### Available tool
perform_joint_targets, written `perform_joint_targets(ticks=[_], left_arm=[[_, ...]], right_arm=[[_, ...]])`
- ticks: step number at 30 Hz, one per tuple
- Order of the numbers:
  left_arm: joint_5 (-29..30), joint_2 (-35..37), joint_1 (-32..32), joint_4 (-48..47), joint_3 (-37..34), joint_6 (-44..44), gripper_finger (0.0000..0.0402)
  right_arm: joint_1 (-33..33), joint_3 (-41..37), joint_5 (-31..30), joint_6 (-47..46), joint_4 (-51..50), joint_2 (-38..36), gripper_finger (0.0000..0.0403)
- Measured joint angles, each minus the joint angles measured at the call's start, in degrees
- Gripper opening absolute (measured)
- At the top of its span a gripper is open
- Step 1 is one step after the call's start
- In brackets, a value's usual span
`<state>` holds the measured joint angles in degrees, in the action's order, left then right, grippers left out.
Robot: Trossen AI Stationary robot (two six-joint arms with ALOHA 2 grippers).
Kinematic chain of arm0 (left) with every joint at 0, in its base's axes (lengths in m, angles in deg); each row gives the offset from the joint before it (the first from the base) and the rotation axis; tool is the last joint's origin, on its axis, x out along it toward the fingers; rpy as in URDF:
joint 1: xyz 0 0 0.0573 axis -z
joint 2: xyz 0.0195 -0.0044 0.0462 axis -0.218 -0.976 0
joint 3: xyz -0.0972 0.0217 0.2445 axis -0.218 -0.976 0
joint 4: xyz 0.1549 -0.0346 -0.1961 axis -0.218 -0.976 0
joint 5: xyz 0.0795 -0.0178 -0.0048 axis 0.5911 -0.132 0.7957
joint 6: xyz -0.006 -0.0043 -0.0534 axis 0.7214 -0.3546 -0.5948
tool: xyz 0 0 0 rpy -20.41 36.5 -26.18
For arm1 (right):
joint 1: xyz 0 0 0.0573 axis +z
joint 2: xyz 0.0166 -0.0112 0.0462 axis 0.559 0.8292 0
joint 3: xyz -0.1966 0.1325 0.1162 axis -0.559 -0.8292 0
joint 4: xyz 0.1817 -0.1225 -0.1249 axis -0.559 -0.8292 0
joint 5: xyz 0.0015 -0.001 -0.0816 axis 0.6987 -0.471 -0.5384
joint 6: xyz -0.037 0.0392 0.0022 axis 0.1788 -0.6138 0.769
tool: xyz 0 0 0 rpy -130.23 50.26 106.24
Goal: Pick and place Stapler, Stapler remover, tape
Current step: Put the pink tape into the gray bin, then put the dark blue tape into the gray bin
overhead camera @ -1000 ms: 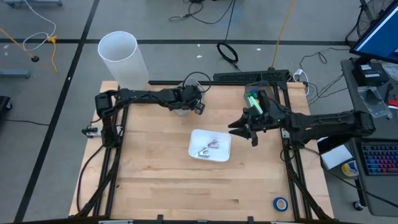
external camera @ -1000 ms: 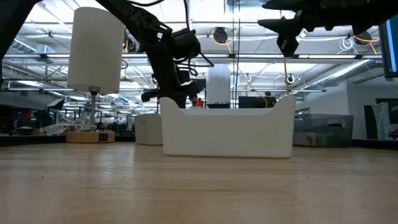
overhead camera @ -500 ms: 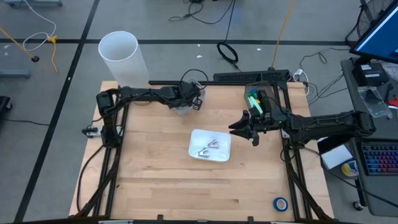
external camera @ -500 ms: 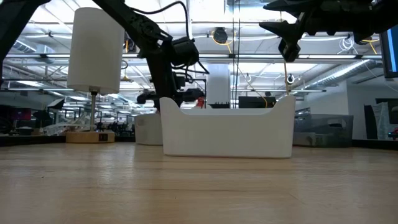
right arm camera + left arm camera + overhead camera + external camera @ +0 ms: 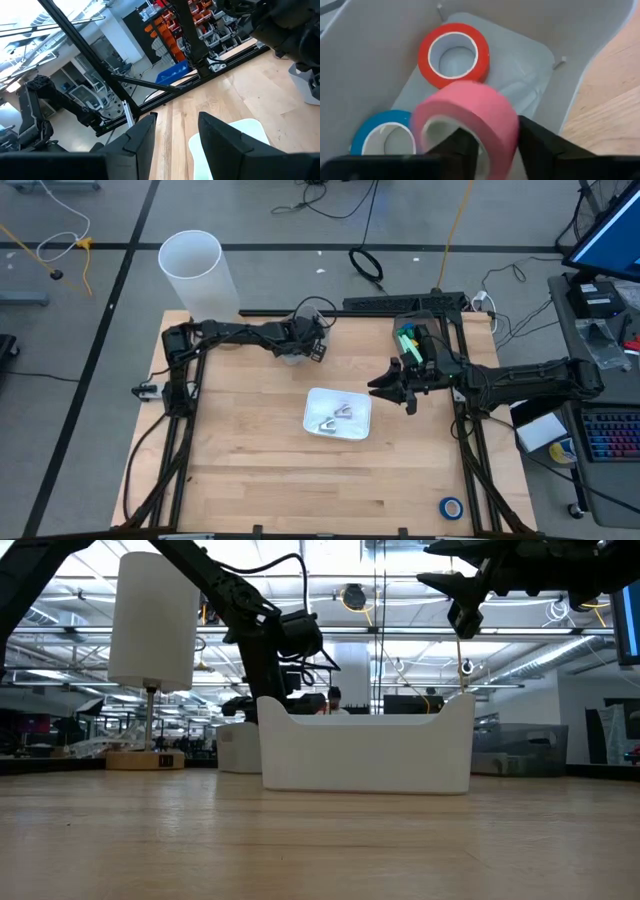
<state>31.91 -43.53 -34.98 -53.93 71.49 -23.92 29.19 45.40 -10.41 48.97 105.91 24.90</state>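
My left gripper (image 5: 497,150) is open and hangs in a small white bin (image 5: 292,356) at the table's far middle. A pink-red tape roll (image 5: 470,120), blurred, stands between its fingers. Under it a red roll (image 5: 454,52) and a blue roll (image 5: 380,135) lie flat on the bin's floor. Another blue roll (image 5: 452,507) lies flat at the near right corner. Small metal pieces (image 5: 335,417), perhaps the stapler remover, lie in the white tray (image 5: 315,395). My right gripper (image 5: 175,145) is open with nothing in it, up in the air to the right of the tray. I cannot make out a stapler. My left gripper comes slanting down into the bin. One finger (image 5: 460,150) stands in the pink-red roll's hole and the other (image 5: 540,145) outside its wall (image 5: 502,125). Whether the fingers touch the wall I cannot tell. The roll stands on edge above the two flat rolls.
A tall white cylinder (image 5: 195,265) stands at the table's far left corner. A green thing (image 5: 405,340) sits by the right arm at the far right. In the low view the tray (image 5: 365,750) hides the bin's inside. Bare wood spreads across the table's near half.
My left gripper has sunk lower into the small bin. The red roll that showed below it in the low view is now out of sight behind the tray. My right arm has stayed where it was.
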Motion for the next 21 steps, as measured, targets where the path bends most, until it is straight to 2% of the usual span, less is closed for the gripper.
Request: perform_joint_targets(ticks=[5, 9, 16, 21], left_arm=[[-1.4, 0.6, -0.1, -0.1, 0.0, 1.7, 0.0187], [-3.0, 3.8, 0.1, -0.3, 0.0, 2.6, 0.0215], [-1.7, 12.5, 0.2, -0.8, 0.0, 4.8, 0.0212], [-6.7, 20.9, 3.6, -1.1, 0.0, 7.4, 0.0197]], right_arm=[[0.0, 0.0, 0.0, -0.4, 0.0, 0.0, 0.0142], [0.0, 0.0, 0.0, -2.8, 0.8, 0.0, 0.0142], [0.0, 0.0, -0.1, -10.9, 5.2, 0.0, 0.0143], [0.0, 0.0, -1.4, -11.5, 8.4, 0.0, 0.0142]])
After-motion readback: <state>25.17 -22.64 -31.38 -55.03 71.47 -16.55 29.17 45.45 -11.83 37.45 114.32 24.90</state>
